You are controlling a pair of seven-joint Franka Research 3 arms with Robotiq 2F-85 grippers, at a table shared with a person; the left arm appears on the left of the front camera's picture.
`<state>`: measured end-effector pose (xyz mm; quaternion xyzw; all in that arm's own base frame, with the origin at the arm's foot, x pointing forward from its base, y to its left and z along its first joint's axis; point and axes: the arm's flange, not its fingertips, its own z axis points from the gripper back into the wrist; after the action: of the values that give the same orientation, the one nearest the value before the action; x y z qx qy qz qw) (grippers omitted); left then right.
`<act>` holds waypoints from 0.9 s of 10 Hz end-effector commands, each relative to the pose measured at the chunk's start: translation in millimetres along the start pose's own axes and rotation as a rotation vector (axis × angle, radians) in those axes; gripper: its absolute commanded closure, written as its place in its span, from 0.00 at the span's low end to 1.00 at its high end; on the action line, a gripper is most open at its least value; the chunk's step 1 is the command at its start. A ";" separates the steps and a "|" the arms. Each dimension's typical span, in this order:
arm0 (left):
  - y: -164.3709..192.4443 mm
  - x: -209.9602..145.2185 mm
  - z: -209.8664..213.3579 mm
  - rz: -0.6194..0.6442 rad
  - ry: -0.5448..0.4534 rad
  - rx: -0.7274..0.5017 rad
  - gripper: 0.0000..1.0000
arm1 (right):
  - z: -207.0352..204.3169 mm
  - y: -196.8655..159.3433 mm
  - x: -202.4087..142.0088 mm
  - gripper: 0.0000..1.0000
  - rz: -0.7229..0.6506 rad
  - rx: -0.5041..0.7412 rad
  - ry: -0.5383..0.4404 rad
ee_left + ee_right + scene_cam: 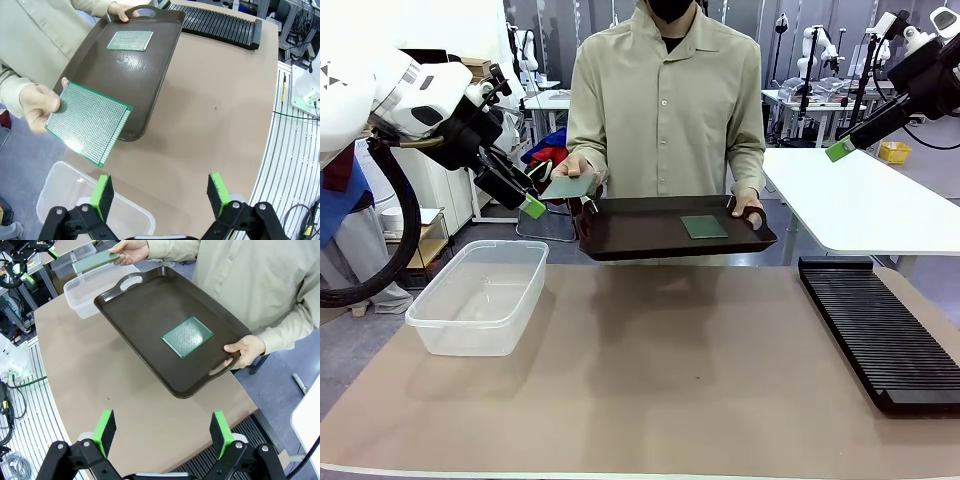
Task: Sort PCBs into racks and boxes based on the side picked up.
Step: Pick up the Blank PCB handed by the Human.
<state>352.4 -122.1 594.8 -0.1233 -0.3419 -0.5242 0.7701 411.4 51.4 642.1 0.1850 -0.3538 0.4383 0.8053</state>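
A person's hand holds one green PCB (570, 185) out toward my left gripper (558, 206), just left of the tray. In the left wrist view this PCB (90, 122) lies ahead of my open left gripper (160, 195), not between its fingers. The second PCB (704, 227) lies flat on the dark brown tray (640, 240) that the person holds up; the wrist views show this PCB (130, 40) (187, 336) too. My right gripper (840, 150) hangs high at the far right; it (162, 432) is open and empty, off to the right of the tray.
The clear plastic box (480, 295) stands on the table's left, below my left gripper. The long black slotted rack (880, 330) lies along the right edge. The person stands at the far side, with the tray (150, 305) over the table's back edge.
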 end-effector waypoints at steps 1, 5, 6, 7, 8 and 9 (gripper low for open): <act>0.4 0.4 0.4 0.007 0.000 -0.014 0.00 | -1.2 -0.6 0.2 0.00 0.000 0.001 -0.007; 0.0 0.0 0.0 0.000 0.000 0.000 0.00 | -1.2 -0.6 0.2 0.00 0.000 0.001 -0.007; 15.3 -2.0 0.6 0.123 -0.011 -0.038 0.00 | -1.2 -0.6 0.2 0.00 0.000 0.001 -0.007; 32.9 -1.4 6.2 0.275 -0.062 -0.175 0.00 | -1.2 -0.6 0.2 0.00 0.000 0.001 -0.007; 52.6 -4.1 11.8 0.424 -0.099 -0.278 0.00 | -1.2 -0.6 0.2 0.00 0.000 0.001 -0.007; 69.3 -10.1 14.0 0.551 -0.084 -0.362 0.00 | -1.2 -0.6 0.2 0.00 0.000 0.001 -0.007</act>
<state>385.4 -85.5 600.5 -0.3032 -0.2645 -0.4133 0.8169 411.4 51.2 642.2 0.1848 -0.3539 0.4381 0.8054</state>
